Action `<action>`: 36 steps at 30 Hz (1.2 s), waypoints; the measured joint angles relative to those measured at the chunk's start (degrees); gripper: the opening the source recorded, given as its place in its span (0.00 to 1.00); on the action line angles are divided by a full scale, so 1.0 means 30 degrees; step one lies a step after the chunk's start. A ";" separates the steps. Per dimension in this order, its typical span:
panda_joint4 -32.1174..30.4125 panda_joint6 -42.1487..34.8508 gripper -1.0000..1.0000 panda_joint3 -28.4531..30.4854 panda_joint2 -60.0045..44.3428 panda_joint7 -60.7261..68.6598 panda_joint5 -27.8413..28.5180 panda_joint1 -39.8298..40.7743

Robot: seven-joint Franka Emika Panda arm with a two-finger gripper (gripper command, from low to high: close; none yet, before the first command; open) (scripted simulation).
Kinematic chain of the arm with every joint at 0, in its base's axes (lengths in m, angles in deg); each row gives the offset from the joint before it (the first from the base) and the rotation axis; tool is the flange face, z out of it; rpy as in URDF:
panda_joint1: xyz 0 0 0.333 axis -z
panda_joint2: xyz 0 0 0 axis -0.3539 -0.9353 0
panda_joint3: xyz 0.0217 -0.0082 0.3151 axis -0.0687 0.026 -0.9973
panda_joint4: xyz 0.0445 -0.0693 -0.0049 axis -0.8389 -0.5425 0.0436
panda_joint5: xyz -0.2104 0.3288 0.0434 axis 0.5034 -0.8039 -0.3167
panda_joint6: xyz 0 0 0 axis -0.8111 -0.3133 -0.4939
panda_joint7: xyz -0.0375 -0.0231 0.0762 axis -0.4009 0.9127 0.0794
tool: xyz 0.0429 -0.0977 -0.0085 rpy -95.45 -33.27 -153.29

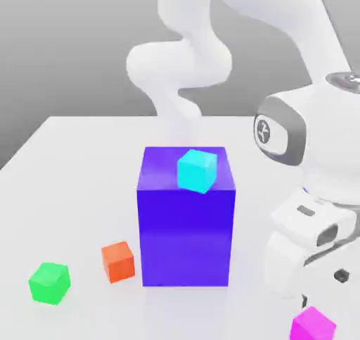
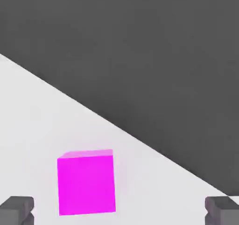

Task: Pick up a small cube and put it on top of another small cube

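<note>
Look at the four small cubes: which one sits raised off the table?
The cyan cube: it rests on top of the tall blue-purple block, while the green, orange-red and magenta cubes lie on the table.

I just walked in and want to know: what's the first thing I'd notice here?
Probably the tall blue-purple block in the middle of the white table, with a cyan cube sitting on top. Next, the big white robot arm on the exterior view's right, bending down over a small magenta cube with its jaws wide open. An orange-red cube and a green cube sit apart on the exterior view's left.
</note>
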 joint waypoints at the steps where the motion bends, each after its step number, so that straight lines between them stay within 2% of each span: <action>1: 0.0127 0.0451 0.50 0.0115 -0.0694 -0.0106 0.0189 -0.0135; 3: 0.0418 0.1457 0.50 0.0467 -0.2077 -0.0341 0.0541 -0.0450; 4: 0.0555 0.1899 0.00 0.0585 -0.2680 -0.0480 0.0748 -0.0533; 11: 0.0575 0.1976 0.00 0.0608 -0.2786 -0.0507 0.0778 -0.0557; 16: -0.0194 -0.0048 0.00 0.0232 0.0012 0.0176 -0.0096 0.0244; 31: -0.4780 -0.0415 0.00 0.6618 0.5079 0.3054 -0.2753 0.8276; 33: -0.5094 0.0215 0.00 0.7362 0.4745 0.3909 -0.3691 0.9528; 36: -0.5095 0.1903 0.00 0.7073 0.2997 0.4876 -0.4937 1.0359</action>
